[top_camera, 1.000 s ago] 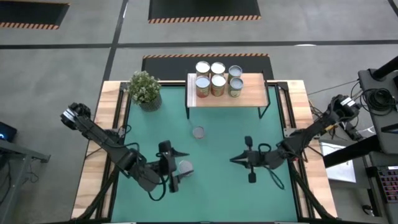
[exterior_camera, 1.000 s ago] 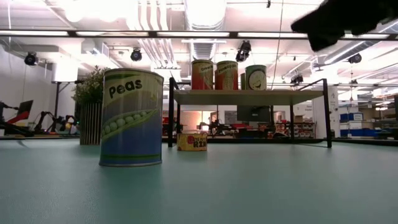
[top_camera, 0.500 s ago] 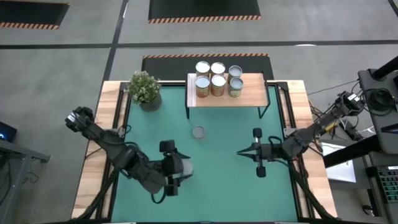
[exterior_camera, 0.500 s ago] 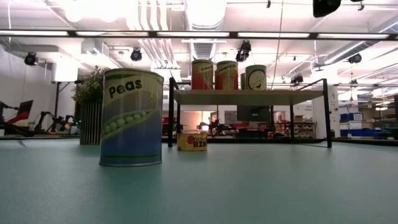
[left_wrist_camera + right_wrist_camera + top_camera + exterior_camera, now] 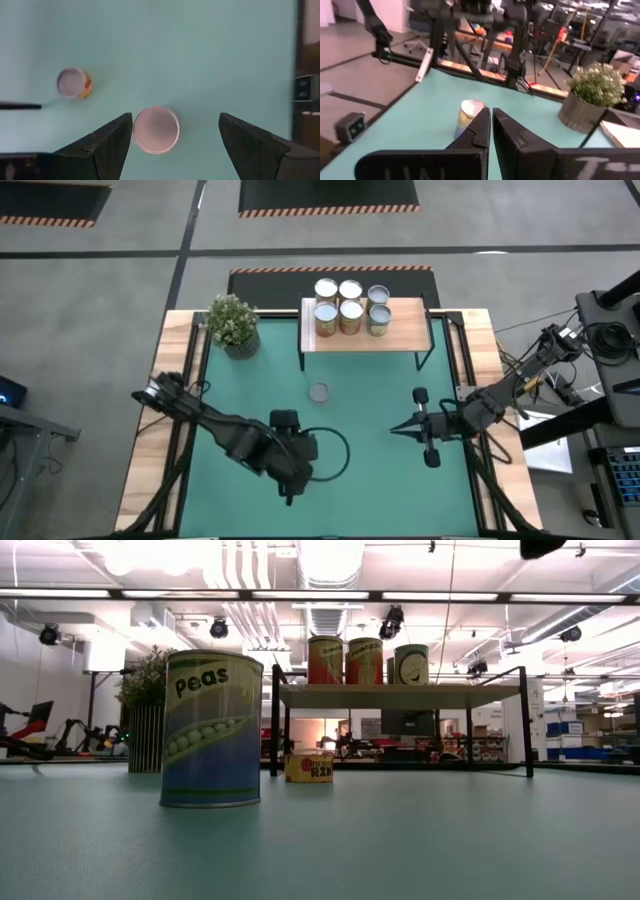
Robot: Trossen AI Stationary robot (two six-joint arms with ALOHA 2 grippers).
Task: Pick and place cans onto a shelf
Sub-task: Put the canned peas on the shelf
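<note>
Left wrist view: left fingers (image 5: 110,145) spread wide apart, hanging over the peas can (image 5: 155,129), whose pale round top sits between them, nearer one finger; nothing gripped.

Item, left gripper (image 5: 297,455): above the near-centre of the green surface (image 5: 370,400), hiding the peas can in the high view.

Item, peas can: upright on the surface, tall, blue-green label, seen whole in the low view (image 5: 211,729).

Item, flat tin (image 5: 319,392): low, silvery top, yellow-orange side, standing free on the surface just in front of the shelf (image 5: 405,332); also in the low view (image 5: 309,767) and the left wrist view (image 5: 73,83).

Item, shelved cans (image 5: 347,306): six, clustered from the shelf's left to past its middle; right third bare.

Item, right gripper (image 5: 421,424): fingers (image 5: 480,131) closed together, empty, waiting over the right of the surface.

Item, plant (image 5: 233,322): far-left corner, clear of the work.

Step, as judged: approach to pick the peas can. Next move calls for centring the fingers on the can, lowering around its sides, closing, then carrying it to the shelf's bare part.
</note>
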